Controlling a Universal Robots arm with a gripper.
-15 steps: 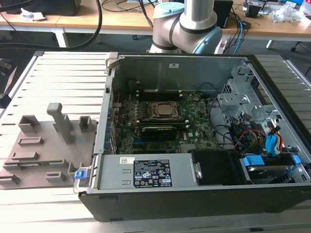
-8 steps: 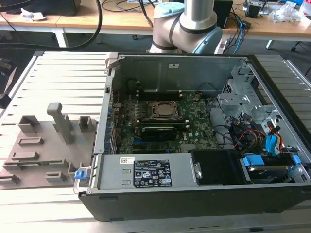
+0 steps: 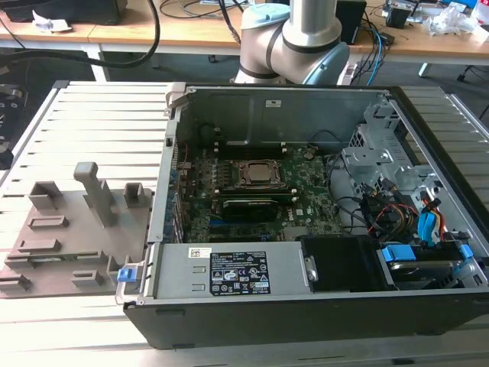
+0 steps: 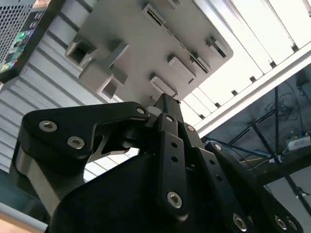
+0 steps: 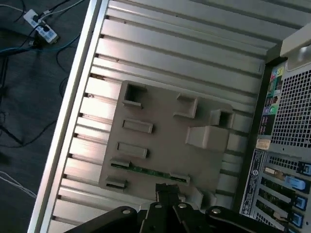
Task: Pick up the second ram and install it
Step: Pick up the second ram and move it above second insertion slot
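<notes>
A black two-finger gripper [image 5: 166,190] hangs above the flat grey plastic holder tray [image 5: 160,131], clear of it. Its fingertips are pressed together and hold nothing. The tray lies on the ribbed aluminium table [image 3: 92,115] at about nine o'clock from the open black computer case [image 3: 229,329] in the exterior view. The second ram [image 5: 150,171] is a thin, narrow green circuit-board stick seated in a long slot of the tray between two small grey clips. Going by the tray's layout, that slot runs along its six o'clock edge, the side away from the tall grey post [image 5: 206,136]. In the first wrist view the stick shows as a slim green line with darker specks, and its chips are too small to make out. The fingertips sit just below its right end in that view.

The step in hand appears to be the pick-up, barely begun. To do it well, the fingers should spread first and be turned so the pads face the board's two flat sides. They should then come straight down over the stick's mid-length. A centred grip and a vertical pull should keep it from twisting or binding in the clips. A light clamp would spare the chips.
</notes>
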